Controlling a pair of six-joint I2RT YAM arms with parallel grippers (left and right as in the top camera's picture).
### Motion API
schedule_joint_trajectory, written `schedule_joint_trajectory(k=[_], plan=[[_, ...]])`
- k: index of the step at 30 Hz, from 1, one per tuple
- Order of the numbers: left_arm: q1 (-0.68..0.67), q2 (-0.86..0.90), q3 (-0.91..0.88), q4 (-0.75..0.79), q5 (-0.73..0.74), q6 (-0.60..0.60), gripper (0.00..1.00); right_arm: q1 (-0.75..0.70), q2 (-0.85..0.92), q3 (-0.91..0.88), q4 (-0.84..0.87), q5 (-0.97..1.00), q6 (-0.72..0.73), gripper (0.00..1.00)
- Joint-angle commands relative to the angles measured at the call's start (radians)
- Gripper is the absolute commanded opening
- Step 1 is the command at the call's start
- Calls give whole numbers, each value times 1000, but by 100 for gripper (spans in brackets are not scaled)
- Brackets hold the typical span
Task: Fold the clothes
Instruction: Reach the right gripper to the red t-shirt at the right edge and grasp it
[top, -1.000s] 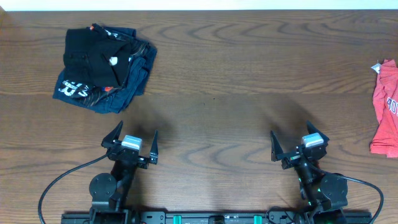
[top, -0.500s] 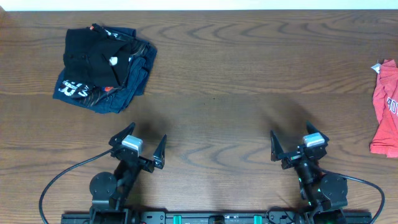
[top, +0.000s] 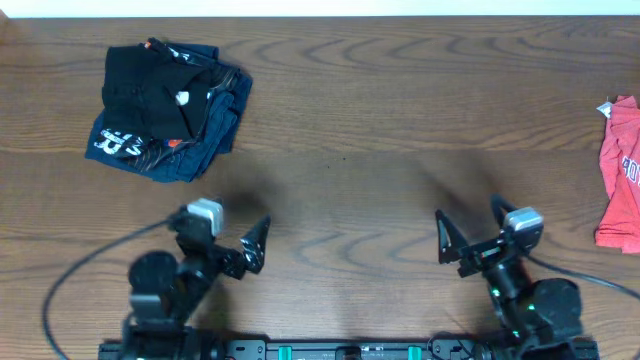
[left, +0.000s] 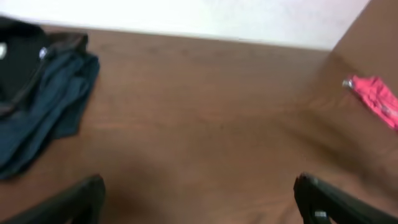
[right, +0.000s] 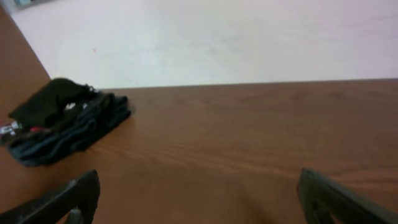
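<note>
The clothes, a coral-red T-shirt (top: 622, 180), lie crumpled at the table's far right edge, partly cut off by the overhead frame. The left wrist view catches the shirt (left: 377, 99) far off at the upper right. My left gripper (top: 223, 222) hovers open near the front left of the table, angled toward the right, with nothing between its fingers (left: 328, 200). My right gripper (top: 467, 208) is open and holds nothing at the front right, well short of the shirt. The right wrist view does not show the shirt.
A folded pile of black and navy garments (top: 165, 108) sits at the back left; the pile (left: 38, 102) also appears in the left wrist view and the same pile (right: 63, 122) in the right wrist view. Bare wooden table (top: 350, 150) lies between the arms and the shirt.
My left arm has swung its gripper round toward the right. The right arm has shifted slightly to the right. Neither garment has moved.
</note>
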Motion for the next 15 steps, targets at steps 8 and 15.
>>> schedule_joint_trajectory(k=[8,15], plan=[[-5,587,673,-487,-44,104,98,-8,595,481,-344,22,19,99],[-5,753,811,-583,56,99,98,-8,998,738,-547,-44,-30,99]])
